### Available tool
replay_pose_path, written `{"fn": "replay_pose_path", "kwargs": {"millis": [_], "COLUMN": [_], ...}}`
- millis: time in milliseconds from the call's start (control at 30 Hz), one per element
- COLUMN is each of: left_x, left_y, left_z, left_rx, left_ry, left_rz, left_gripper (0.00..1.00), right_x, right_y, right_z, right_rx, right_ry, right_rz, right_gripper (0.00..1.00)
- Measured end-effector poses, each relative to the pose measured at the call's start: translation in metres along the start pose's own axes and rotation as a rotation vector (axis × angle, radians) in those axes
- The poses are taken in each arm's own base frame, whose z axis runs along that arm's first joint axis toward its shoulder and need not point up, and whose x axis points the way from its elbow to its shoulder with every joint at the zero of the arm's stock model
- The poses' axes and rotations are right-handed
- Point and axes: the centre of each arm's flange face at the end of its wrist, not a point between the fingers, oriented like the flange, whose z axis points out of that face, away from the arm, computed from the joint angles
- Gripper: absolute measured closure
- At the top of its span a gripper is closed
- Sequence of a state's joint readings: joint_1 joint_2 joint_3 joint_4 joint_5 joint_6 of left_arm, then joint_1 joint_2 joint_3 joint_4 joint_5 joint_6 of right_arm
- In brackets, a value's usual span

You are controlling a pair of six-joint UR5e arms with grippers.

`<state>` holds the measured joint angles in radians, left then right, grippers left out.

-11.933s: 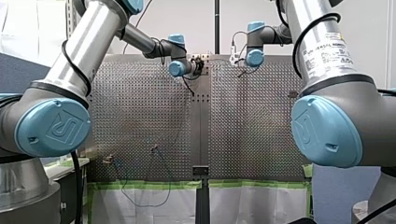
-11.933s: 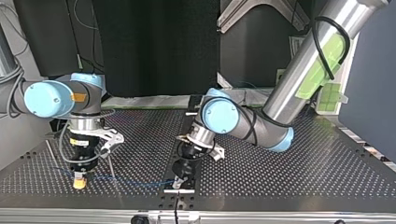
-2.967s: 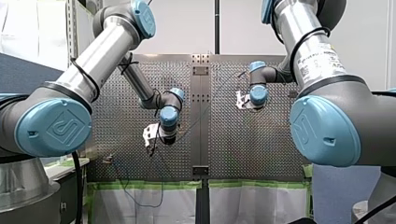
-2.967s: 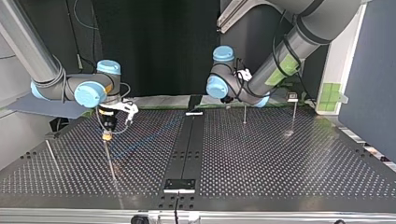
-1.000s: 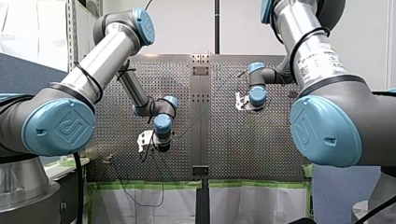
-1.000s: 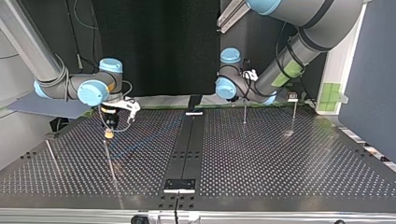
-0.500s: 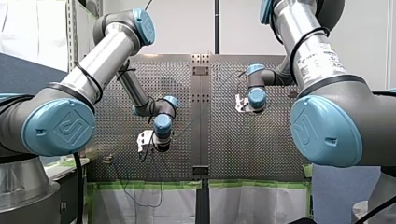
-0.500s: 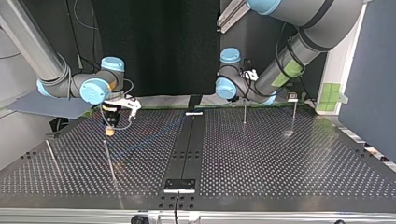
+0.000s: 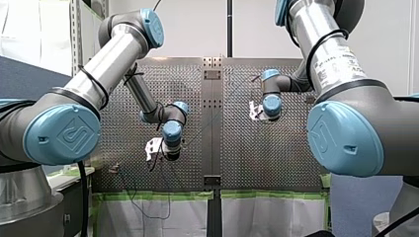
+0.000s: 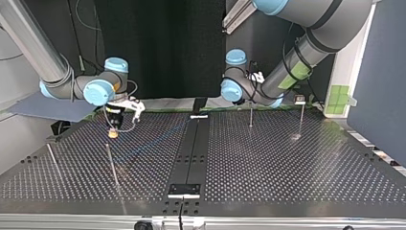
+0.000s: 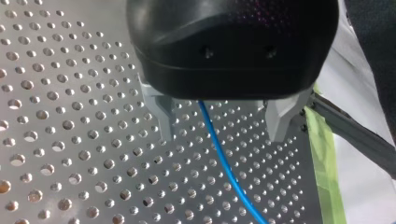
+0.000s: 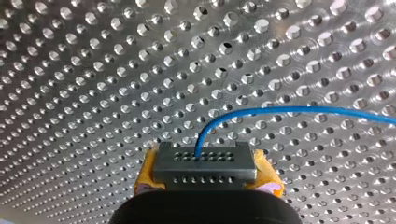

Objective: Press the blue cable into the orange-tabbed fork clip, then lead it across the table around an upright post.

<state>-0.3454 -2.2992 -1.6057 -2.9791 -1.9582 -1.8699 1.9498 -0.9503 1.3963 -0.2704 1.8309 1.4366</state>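
Left wrist view: my left end effector (image 11: 220,136) stands wide open just above the perforated counter (image 11: 70,140), and the blue cable (image 11: 225,165) runs out from under its body and on between the metal fingers (image 11: 159,109), touching neither. Right wrist view: my right end effector (image 12: 204,163) is closed on the cable, which leaves the dark gripping face between the yellow pads (image 12: 267,171) and arcs away sideways over the holes. Front view: against three seconds ago my left arm has come toward the counter's near left part, and over the last half second it hardly shifts, while my right arm keeps almost the same spot at mid-right; a small fixture (image 9: 114,169) at the near left corner is too small to read, so I cannot tell whether the pressing-in is done. Top view: the right end effector, which sat beside the thin post (image 10: 111,165) at the view's left, nearer the bottom edge, is now a little further up and apart from its tip, and the left wrist hides its fingers just beside the upright post (image 10: 250,116) at the far side. I judge the routing step is under way: one arm holds the cable across the counter while the open one is placed to take it near that post
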Motion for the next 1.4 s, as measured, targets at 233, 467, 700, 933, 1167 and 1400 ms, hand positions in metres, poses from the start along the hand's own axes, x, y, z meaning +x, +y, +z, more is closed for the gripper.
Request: {"fn": "replay_pose_path", "kwargs": {"millis": [233,467,700,933,1167,1400], "left_x": [0.0,0.0,-0.001,0.0,0.0,0.0], "left_y": [0.0,0.0,0.001,0.0,0.0,0.0], "left_z": [0.0,0.001,0.001,0.0,0.0,0.001], "left_rx": [0.0,0.0,-0.002,-0.002,-0.001,-0.002], "left_ry": [-0.002,-0.003,-0.004,-0.003,-0.003,-0.004], "left_rz": [-0.001,-0.002,0.003,0.005,0.005,0.006], "left_gripper": [0.05,0.05,0.05,0.05,0.05,0.05], "right_x": [-0.007,-0.009,-0.014,-0.019,-0.022,-0.028], "right_y": [-0.001,-0.002,-0.003,-0.003,-0.004,-0.005], "right_z": [-0.001,-0.002,-0.003,-0.004,-0.004,-0.004], "right_rx": [0.0,0.002,-0.003,-0.005,-0.004,-0.006], "right_ry": [-0.002,-0.004,-0.011,-0.016,-0.021,-0.027], "right_rz": [-0.001,-0.004,-0.008,-0.01,-0.011,-0.016], "right_gripper": [1.0,1.0,1.0,1.0,1.0,1.0]}}
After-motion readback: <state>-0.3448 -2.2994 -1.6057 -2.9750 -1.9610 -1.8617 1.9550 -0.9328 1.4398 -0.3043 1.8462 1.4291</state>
